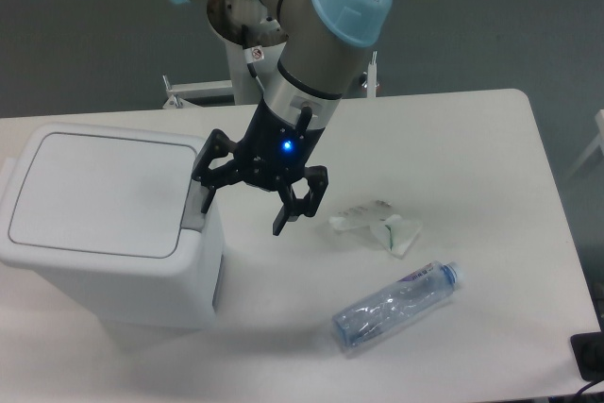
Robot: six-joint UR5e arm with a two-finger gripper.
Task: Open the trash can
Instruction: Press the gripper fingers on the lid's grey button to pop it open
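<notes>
Right now the large boxy white plastic trash can (109,233) sits at the left end of the white table (472,158), its flat hinged lid (94,193) down and flush, so nothing is open yet. The grey push-button tab (195,207) lies at the lid's right edge, facing me, and that is the part I judge I must press to spring the lid.

My black two-finger gripper (243,206) hangs just beside that edge with its fingers spread wide and nothing between them. One fingertip (207,199) hovers over the tab or is just touching it; I cannot tell which from this angle. The other finger points down over bare table to the right of the bin. I hold the fingers apart, I think, so that a single tip can push the button without the other one fouling the lid.

Further right, well apart from the bin, lie a crumpled white wrapper with a bit of green (379,226) and a clear plastic bottle with a blue cap (394,305) on its side, both out of my way.
</notes>
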